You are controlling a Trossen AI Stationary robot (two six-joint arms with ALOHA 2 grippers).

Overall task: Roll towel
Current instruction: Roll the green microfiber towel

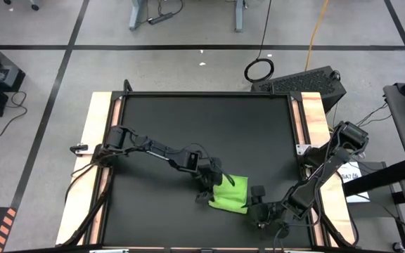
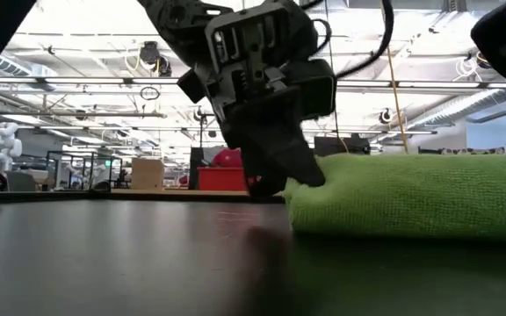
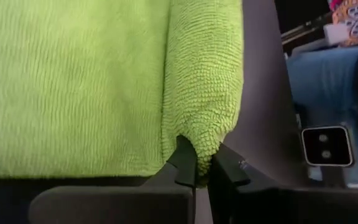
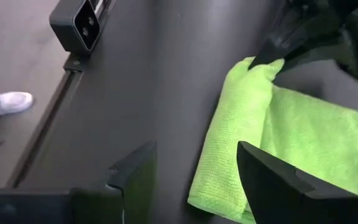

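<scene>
Towel (image 3: 104, 81) fold in left gripper (image 3: 199, 168)

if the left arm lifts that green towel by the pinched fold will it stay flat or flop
Likely flop: the towel is soft looped cloth, and its rolled edge bends and puckers where the left gripper pinches it. It looks light, so it should lift easily. Its textured weave probably keeps it from slipping out of the jaws.

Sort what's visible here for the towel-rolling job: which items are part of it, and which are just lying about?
Part of the job:
- towel, one edge folded into a roll
- left gripper, shut on the towel's rolled edge
- right gripper, open, beside the towel, not touching it

Just lying about:
- black mat under the towel
- cable loop on the floor
- red box in the room behind
</scene>
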